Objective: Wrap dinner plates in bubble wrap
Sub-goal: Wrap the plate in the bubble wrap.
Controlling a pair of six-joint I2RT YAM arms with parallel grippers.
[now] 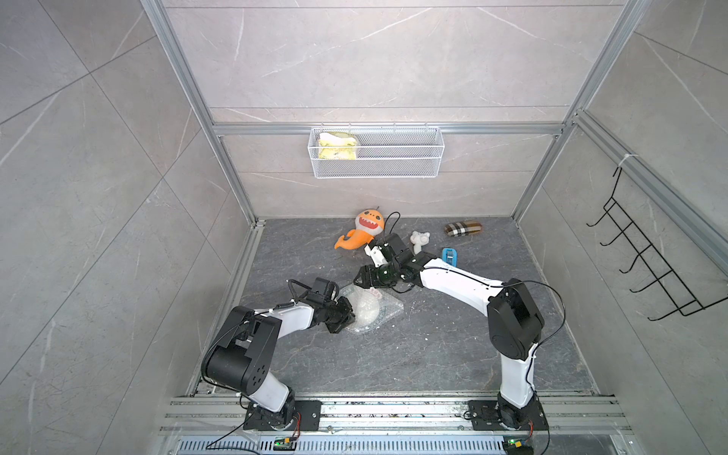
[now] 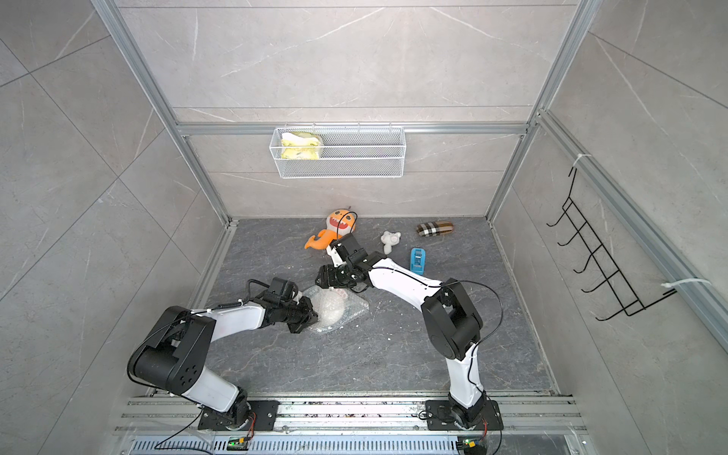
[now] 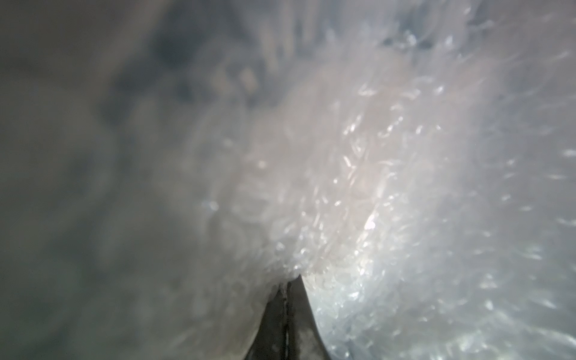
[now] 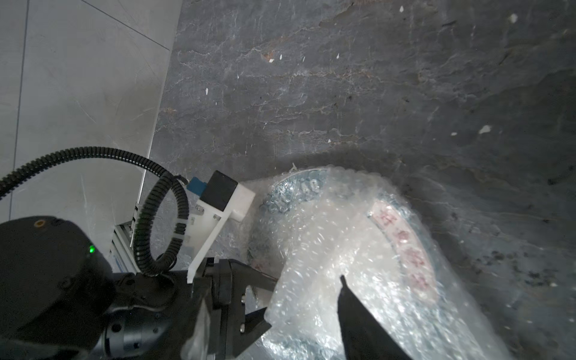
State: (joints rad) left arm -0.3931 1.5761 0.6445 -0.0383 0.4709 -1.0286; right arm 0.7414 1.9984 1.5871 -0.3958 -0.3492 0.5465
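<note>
left gripper [image 1: 348,316] had jaws pinched shut on the clear crinkly bubble wrap [image 4: 314,249], I reckon pinning it over the round navy-rimmed plate [image 4: 297,190] on the dark worktop [image 1: 394,354], right gripper [image 1: 359,280] above with jaws apart.

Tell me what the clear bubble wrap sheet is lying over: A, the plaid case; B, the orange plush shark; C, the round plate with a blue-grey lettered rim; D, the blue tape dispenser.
C: in the right wrist view the clear bubble wrap sheet drapes over the round plate, whose blue-grey lettered rim shows through.
</note>
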